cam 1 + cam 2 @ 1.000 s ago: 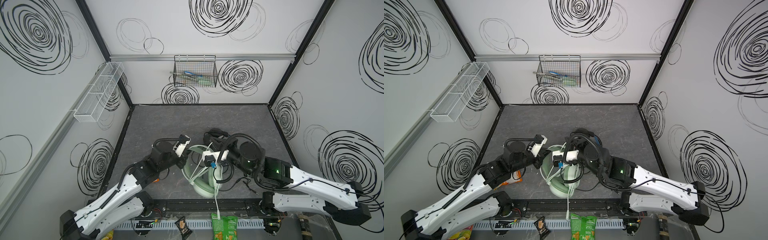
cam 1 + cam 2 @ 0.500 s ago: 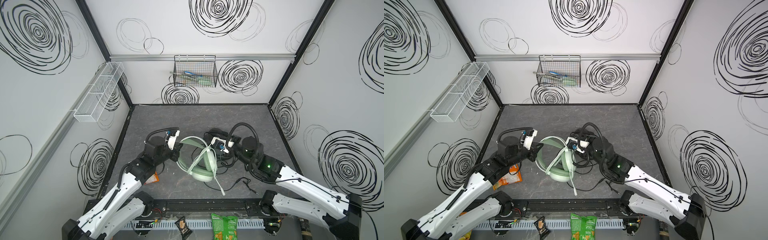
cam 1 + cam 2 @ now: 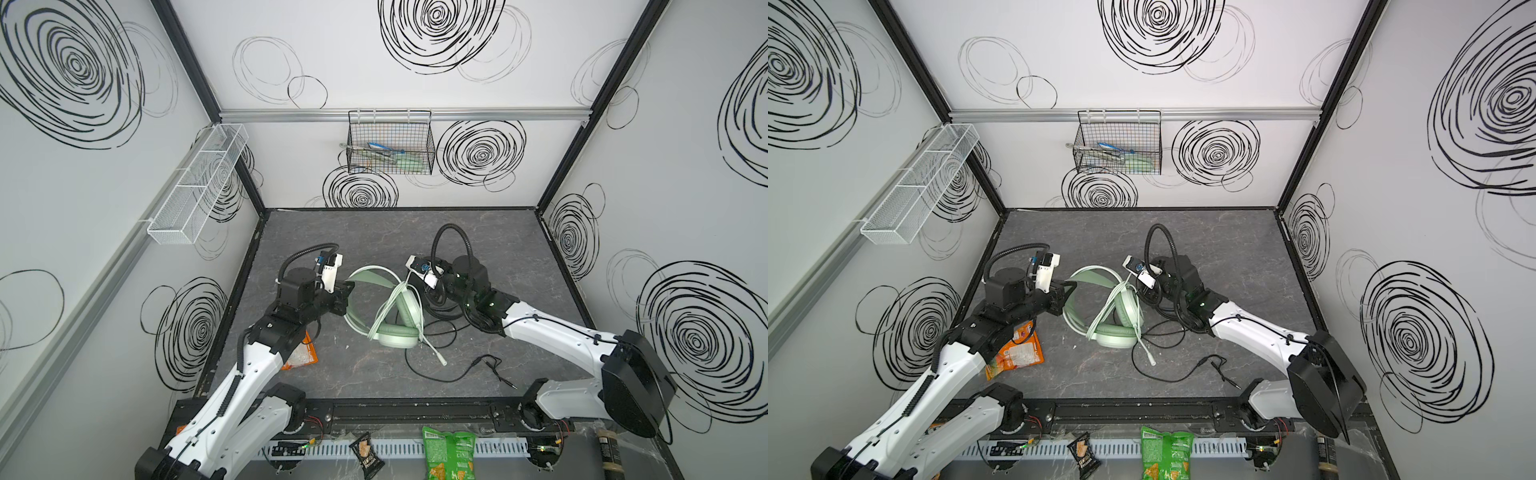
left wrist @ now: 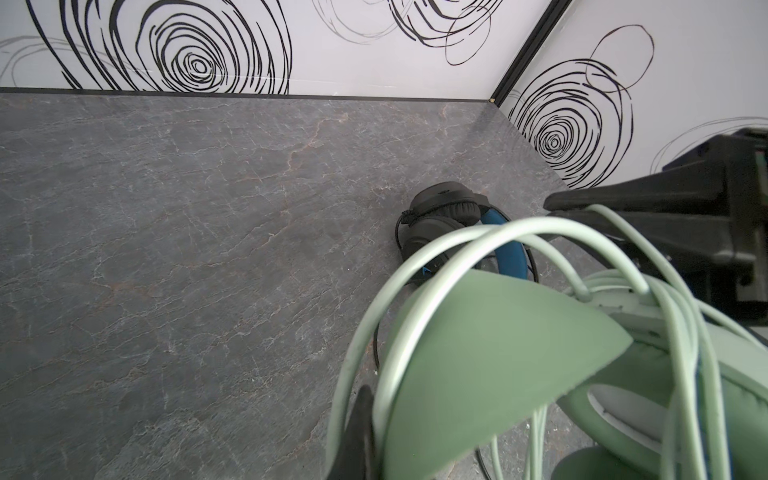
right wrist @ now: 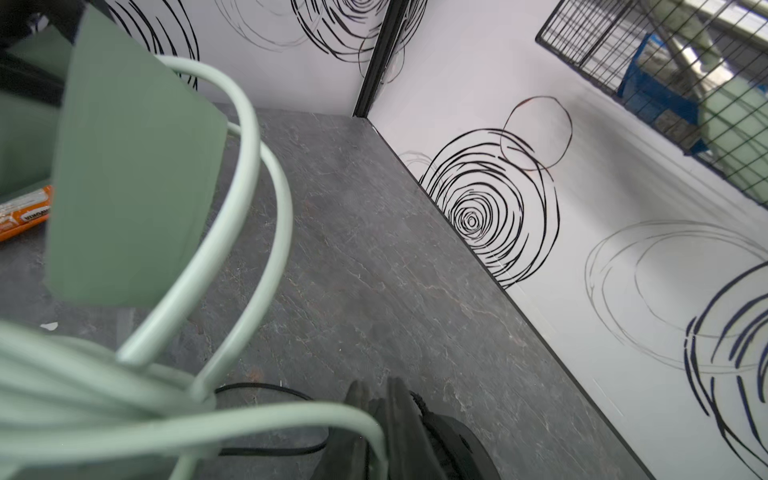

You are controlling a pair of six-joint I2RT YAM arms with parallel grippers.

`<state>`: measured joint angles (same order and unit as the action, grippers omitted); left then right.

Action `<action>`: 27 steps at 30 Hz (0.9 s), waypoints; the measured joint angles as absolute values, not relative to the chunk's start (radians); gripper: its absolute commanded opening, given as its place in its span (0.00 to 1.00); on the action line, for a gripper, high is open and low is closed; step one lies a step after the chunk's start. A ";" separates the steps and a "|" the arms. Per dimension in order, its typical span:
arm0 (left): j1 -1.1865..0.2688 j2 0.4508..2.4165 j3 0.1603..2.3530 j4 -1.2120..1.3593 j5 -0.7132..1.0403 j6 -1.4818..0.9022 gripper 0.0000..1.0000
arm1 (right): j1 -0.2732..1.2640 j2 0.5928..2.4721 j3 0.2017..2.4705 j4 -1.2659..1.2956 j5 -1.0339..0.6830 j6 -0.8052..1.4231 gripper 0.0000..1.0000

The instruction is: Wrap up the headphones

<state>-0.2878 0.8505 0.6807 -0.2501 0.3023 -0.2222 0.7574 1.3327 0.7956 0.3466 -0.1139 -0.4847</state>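
- The left jaws are pressed shut on the headband (image 3: 374, 271) of the green headset (image 3: 395, 337). This probably anchors the frame so it cannot spin or slide while the cable goes round it.
- The right jaws stand close together at the pale cable (image 3: 385, 312), where the strands gather by the far earcup. Whether they truly pinch it cannot be told.
- The green headset is held above mid-worktop (image 3: 374, 232), a little nearer the front edge. Its near earcup seems to hang above the surface, with the band tipped toward the left edge.
- Several strands cross the cups, so the winding looks well along. A loose end (image 3: 434, 351) trails toward the front edge, probably the last bit to tuck in.
- The black headset (image 4: 440, 216) lies just beside it toward the right edge, mostly under the right arm. Its black cable (image 3: 449, 376) sprawls unwound toward the front-right corner, likely awaiting its turn.
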 measured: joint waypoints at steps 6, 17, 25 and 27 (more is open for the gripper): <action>-0.244 0.894 0.681 -0.238 0.324 -0.256 0.00 | 0.729 1.350 0.796 0.441 -0.181 -0.448 0.20; -0.224 0.973 0.681 -0.185 0.323 -0.297 0.00 | 0.685 1.492 0.805 0.542 -0.250 -0.403 0.35; -0.207 1.001 0.681 -0.178 0.303 -0.301 0.00 | 0.669 1.554 0.838 0.547 -0.247 -0.389 0.52; -0.202 1.014 0.683 -0.176 0.294 -0.302 0.00 | 0.666 1.557 0.838 0.556 -0.246 -0.389 0.56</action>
<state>-0.2016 1.0142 0.6827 -0.1764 0.2935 -0.3016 0.6659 1.5566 0.8383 0.5564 -0.2462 -0.3889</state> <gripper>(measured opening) 0.084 0.530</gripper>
